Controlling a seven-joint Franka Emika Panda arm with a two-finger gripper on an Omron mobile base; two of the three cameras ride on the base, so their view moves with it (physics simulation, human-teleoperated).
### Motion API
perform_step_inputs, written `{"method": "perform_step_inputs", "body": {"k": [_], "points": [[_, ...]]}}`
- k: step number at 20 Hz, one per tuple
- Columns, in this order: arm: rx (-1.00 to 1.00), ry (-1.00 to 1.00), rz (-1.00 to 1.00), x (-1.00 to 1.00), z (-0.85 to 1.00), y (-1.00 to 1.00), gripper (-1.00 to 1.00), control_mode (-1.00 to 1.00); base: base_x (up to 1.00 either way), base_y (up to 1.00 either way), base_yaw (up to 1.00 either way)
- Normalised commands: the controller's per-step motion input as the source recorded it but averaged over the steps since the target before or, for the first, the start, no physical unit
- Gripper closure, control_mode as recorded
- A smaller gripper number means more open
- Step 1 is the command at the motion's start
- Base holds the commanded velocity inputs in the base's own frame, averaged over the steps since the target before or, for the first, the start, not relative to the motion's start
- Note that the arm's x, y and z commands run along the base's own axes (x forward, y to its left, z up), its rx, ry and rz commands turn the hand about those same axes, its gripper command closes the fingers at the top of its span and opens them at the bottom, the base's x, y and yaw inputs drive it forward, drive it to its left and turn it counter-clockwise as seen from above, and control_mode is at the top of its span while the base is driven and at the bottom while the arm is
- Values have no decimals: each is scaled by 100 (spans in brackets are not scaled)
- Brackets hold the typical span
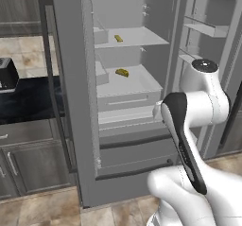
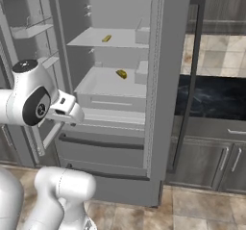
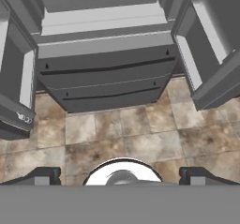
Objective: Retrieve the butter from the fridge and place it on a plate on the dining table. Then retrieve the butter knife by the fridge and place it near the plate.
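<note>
Two doors of the fridge [image 1: 71, 102] stand swung wide, baring its pale interior in both base views, while its two bottom drawers [image 3: 108, 80] stay shut above the brown tiled floor [image 3: 140, 138] in the hand view. Beside the fridge runs a black-topped desk [image 2: 216, 96] over dark grey cabinets [image 2: 211, 161], and on the other side a similar black desk [image 1: 28, 99] carries a dark boxy appliance [image 1: 7, 73]. The white arm [image 1: 189, 107] bends in front of the open fridge, its elbow level with the lower shelves. Inside, an upper shelf [image 1: 137, 37] holds the butter, a small yellow stick [image 1: 118, 38], and the shelf below, above a closed crisper drawer [image 1: 127, 102], holds a curved [image 1: 122, 72], taco-like yellow item lying near the middle of that shelf; it shows again from the other side [image 2: 121, 73]. Which of the two yellow pieces is longer is hard to judge. The hand [image 3: 120, 176] points down at the floor in front of the bottom drawers, its two dark fingertips [image 3: 44, 176] spread as wide as they go, with nothing between them, well apart from the butter.
</note>
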Motion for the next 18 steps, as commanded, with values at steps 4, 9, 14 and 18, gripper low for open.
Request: {"method": "perform_step_inputs", "body": {"k": [4,9,14,18], "points": [[0,0,0,0,0,0,-100,100,66,-1,1],[0,0,0,0,0,0,-100,100,84,-9,5],[0,0,0,0,0,0,-100,100,81,-19,5],[0,0,0,0,0,0,-100,100,74,-11,3]]}}
